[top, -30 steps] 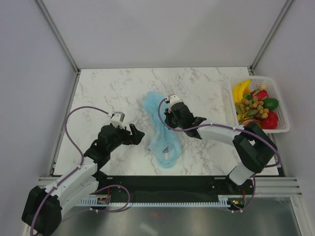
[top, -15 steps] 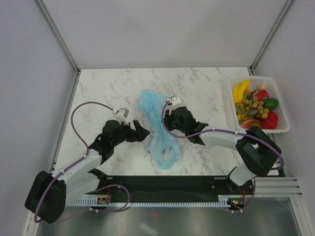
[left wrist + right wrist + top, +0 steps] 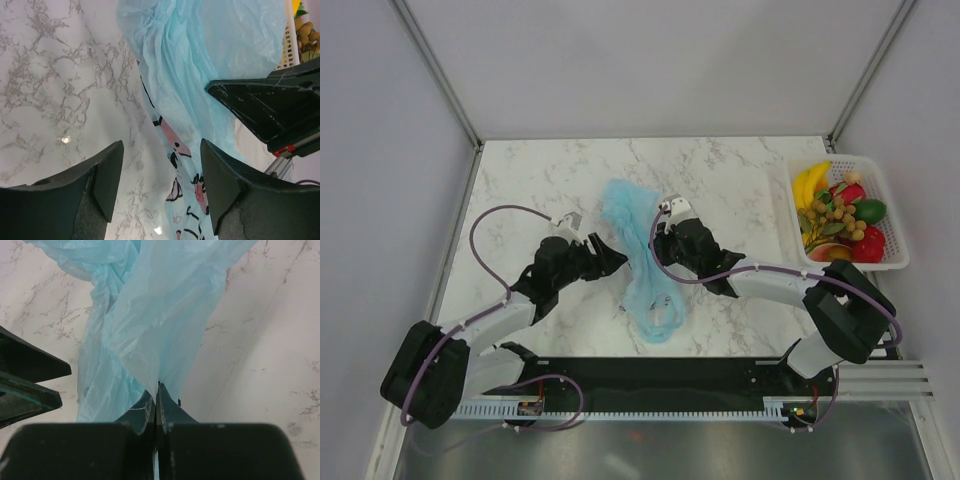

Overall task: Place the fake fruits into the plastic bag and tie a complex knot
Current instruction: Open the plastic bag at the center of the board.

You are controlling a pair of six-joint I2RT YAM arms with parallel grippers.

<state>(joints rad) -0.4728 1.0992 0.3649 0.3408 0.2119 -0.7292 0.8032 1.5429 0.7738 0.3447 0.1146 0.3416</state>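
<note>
From the left wrist, the plastic bag point(image 3: 200, 75) runs off the top and bottom edges. The fake fruits point(image 3: 306, 35) show only as a sliver (tan beads, mostly) at the right edge. From the right wrist, the left gripper point(image 3: 64, 386) is cut off by the left edge.

No word, number, brand or label can be read in any view. The only print is on the plastic bag point(image 3: 172, 75): pink shapes with black outlines on white, seen from the left wrist. Whether any black stroke is a letter cannot be told.
</note>
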